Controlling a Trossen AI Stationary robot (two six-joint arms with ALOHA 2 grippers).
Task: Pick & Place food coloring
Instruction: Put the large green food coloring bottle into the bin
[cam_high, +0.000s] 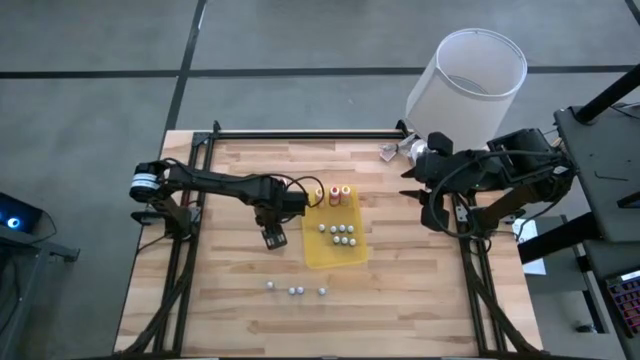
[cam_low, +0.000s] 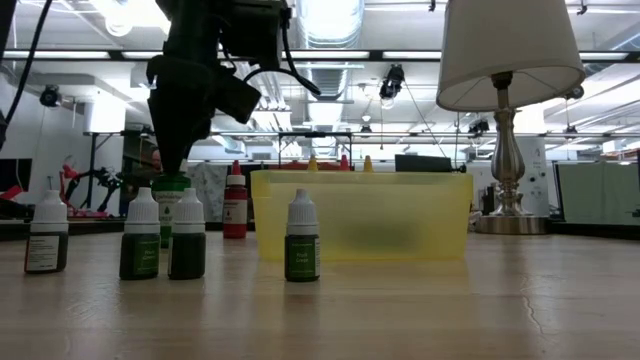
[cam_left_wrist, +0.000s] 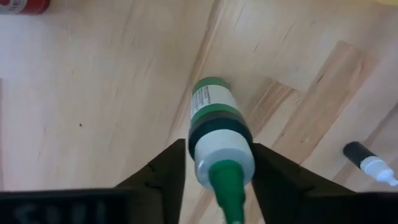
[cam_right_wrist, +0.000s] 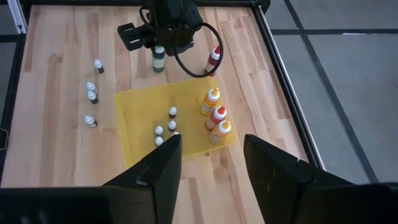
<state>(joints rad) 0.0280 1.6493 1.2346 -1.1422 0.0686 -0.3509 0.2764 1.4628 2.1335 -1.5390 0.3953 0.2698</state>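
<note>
My left gripper (cam_high: 270, 214) points down over a green food coloring bottle (cam_right_wrist: 159, 60) left of the yellow tray (cam_high: 315, 258) and is shut on it. The bottle (cam_left_wrist: 214, 106) has a white shoulder and a green cap. Several small white-capped bottles (cam_right_wrist: 92, 93) stand on the wood near the front edge. More small bottles (cam_high: 340, 233) stand inside the tray, with orange and red ones (cam_right_wrist: 216, 115) at its far side. A red bottle (cam_right_wrist: 214, 59) stands just outside the tray. My right gripper (cam_right_wrist: 208, 168) hangs open and high at the table's right side, holding nothing. My left gripper pinches the green bottle's white shoulder (cam_left_wrist: 205, 155), just under the cap, between its two fingers (cam_left_wrist: 171, 171). The fingers come from above, pointing down. The bottle stands upright below them, and the right wrist view shows its base on the wood.
A lamp with a white shade (cam_high: 470, 80) stands at the table's far right corner. Black metal rails (cam_high: 300, 134) run along the far edge and both sides. Bare wood lies right of the tray.
</note>
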